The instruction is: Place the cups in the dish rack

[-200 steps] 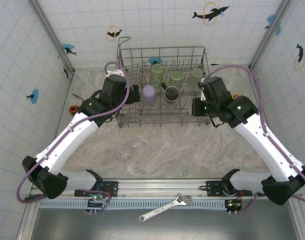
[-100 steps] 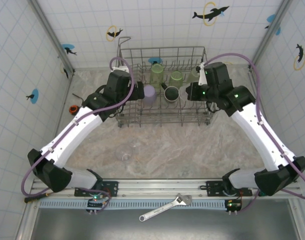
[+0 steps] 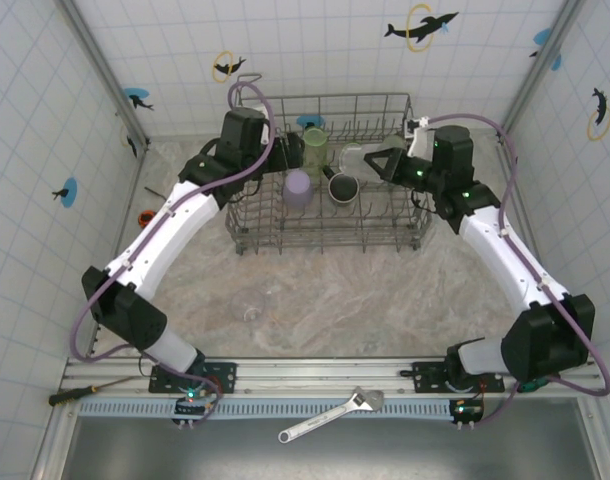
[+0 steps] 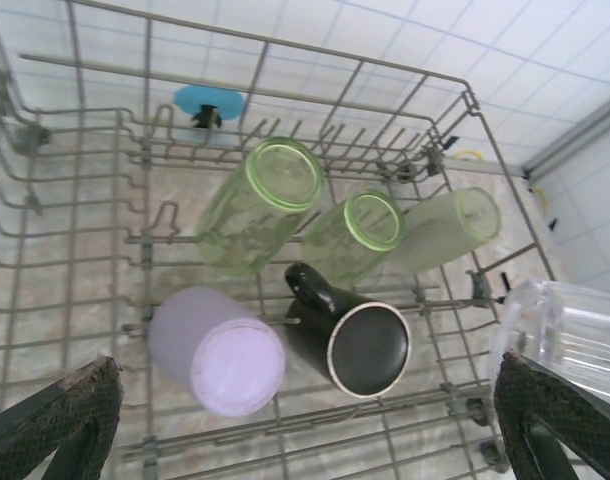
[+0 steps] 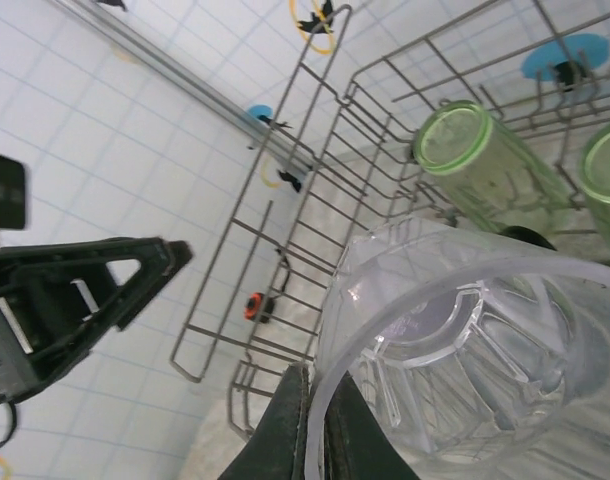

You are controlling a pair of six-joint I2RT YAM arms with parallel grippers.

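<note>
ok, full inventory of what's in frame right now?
dish rack: 1, grey wire, far centre of the table
green cups: 3, translucent light green, in the rack's far row
lavender cup: 1, opaque lavender, in the rack, in front of the green cups
black mug: 1, black, in the rack, right of the lavender cup
held clear cup: 1, colourless, over the rack, in the right gripper
loose clear cup: 1, colourless, on the table in front of the rack
wrench: 1, silver, near edge, centre
left gripper: 1, black, open, over the rack's left side
right gripper: 1, black, shut on the held clear cup's rim
</note>
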